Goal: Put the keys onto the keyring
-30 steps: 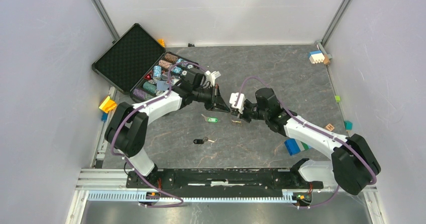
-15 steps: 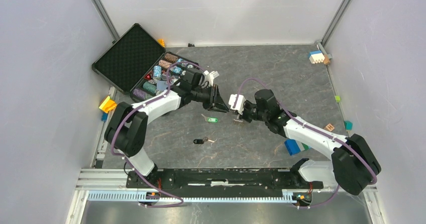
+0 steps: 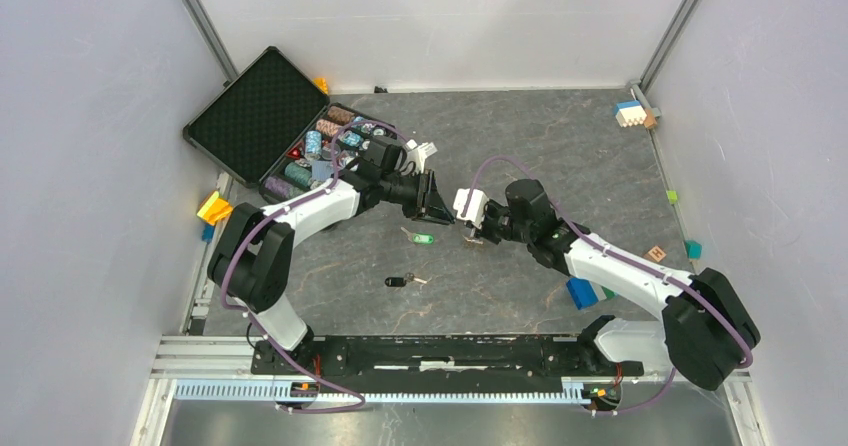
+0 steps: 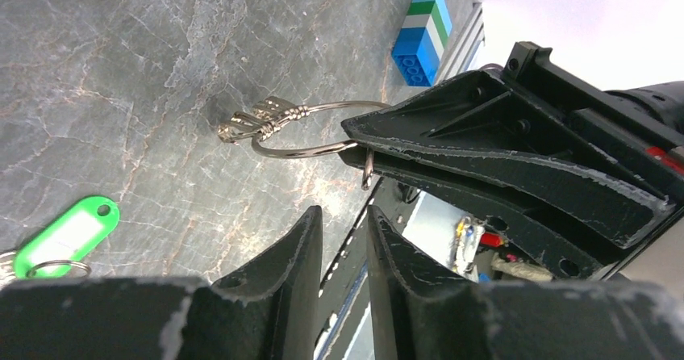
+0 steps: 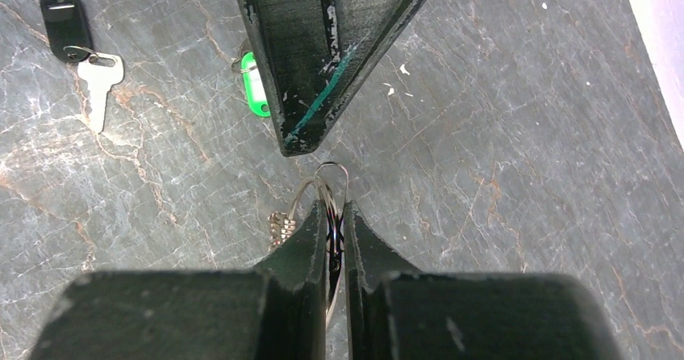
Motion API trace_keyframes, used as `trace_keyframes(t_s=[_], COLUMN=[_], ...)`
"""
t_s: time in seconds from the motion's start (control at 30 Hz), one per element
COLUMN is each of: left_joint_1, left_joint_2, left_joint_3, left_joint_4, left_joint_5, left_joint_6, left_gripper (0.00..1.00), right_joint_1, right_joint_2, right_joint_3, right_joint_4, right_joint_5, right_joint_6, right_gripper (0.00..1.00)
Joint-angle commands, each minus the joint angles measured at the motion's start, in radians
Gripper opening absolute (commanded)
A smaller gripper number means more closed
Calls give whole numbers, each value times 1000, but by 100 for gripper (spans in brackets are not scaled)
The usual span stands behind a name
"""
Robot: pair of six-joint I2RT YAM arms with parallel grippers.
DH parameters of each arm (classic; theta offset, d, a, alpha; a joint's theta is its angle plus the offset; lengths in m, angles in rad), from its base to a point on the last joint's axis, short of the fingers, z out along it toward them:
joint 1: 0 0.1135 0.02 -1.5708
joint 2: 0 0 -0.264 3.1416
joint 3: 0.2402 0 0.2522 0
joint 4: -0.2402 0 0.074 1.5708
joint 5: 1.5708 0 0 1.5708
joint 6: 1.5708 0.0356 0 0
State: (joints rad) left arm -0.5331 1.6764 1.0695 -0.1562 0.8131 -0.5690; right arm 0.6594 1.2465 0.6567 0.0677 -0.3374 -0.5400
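The keyring (image 4: pixel 300 152) is a thin silver wire ring with small plain keys (image 4: pixel 250 120) bunched on it. My right gripper (image 5: pixel 336 211) is shut on the ring's wire and holds it well above the table, as also shows in the top view (image 3: pixel 466 228). My left gripper (image 4: pixel 345 213) is empty, its jaws a narrow gap apart, with its tip (image 5: pixel 297 144) just short of the ring. The green-headed key (image 3: pixel 422 237) lies on the table below the left gripper. The black-headed key (image 3: pixel 396 282) lies nearer the front, apart from both grippers.
An open black case (image 3: pixel 258 104) of poker chips stands at the back left. A blue, green and white block (image 3: pixel 590 291) lies beside the right arm. Small blocks lie along the edges: orange (image 3: pixel 213 207), white-blue (image 3: pixel 630 113), a wooden cube (image 3: pixel 657 254).
My right gripper has moved a little to the left with the keyring, closer to the left gripper's tip. The left gripper and both loose keys have hardly moved.
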Motion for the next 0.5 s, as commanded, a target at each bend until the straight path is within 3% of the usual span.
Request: trace_keyframes(t_s=[0.0, 0.23, 0.47], left_joint_1=[4, 4, 4], left_joint_2=[-10, -49, -63], left_joint_3=[27, 19, 10], left_joint_4=[-3, -20, 20], left_joint_5=[-3, -67, -57], left_joint_6=[132, 321, 399], left_gripper=[31, 30, 39], right_joint_1=[17, 34, 37], right_joint_2=[-34, -47, -49], right_joint_3=[5, 1, -2], right_joint_4=[48, 54, 52], right_joint_5=[61, 112, 92], right_joint_6=[-7, -5, -9], right_gripper=[0, 0, 0])
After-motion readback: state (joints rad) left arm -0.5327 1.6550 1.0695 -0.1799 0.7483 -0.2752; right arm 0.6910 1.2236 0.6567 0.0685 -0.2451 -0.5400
